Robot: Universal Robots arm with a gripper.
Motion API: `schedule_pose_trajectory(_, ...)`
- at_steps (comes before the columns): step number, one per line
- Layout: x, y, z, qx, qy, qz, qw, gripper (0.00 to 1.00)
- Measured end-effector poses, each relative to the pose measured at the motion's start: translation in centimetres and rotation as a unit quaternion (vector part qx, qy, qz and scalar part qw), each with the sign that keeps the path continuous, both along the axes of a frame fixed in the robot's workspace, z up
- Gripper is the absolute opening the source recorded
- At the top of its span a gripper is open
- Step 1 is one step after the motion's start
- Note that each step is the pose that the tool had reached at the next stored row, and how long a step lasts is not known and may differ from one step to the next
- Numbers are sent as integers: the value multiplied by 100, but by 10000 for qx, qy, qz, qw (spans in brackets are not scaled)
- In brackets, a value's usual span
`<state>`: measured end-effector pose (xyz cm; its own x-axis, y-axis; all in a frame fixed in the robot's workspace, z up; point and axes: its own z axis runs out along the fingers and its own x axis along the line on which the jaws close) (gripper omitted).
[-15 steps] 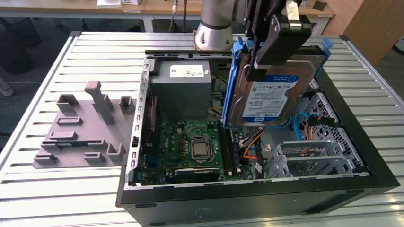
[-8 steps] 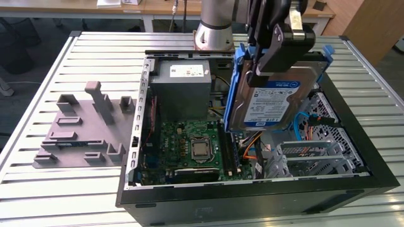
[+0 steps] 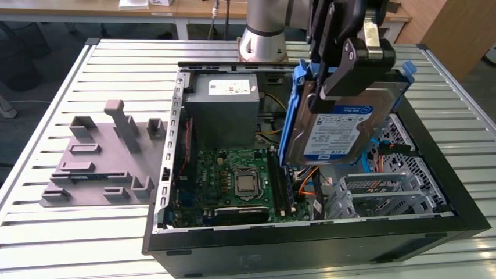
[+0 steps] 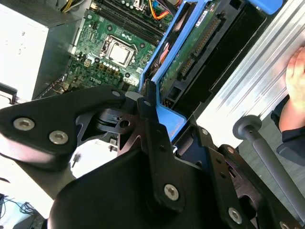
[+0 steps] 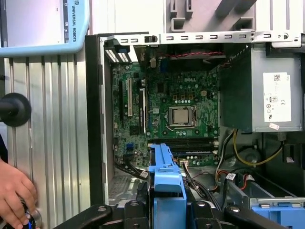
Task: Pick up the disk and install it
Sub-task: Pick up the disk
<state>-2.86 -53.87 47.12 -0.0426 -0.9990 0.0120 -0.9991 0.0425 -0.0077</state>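
One disk (image 3: 338,132), one computer case (image 3: 310,247), one power supply (image 3: 225,110), one grey jig (image 3: 93,168) and one hand (image 5: 14,191) are showing.

We find the case (image 3: 310,241) on the desk (image 3: 46,232), with the fixture plate (image 3: 101,168) beside it at the exterior view's left. Inside, the power supply (image 3: 225,110) sits behind the motherboard (image 3: 232,186), and the drive cage (image 3: 384,192) lies to the right. The hand (image 3: 345,81) grips the disk (image 3: 341,131) upright over the case's right half.
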Motion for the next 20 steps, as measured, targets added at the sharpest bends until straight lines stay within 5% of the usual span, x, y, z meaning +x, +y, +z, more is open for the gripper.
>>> schedule_pose_trajectory(20, 129, -127, -55, -3, 0, 0, 10000, 36)
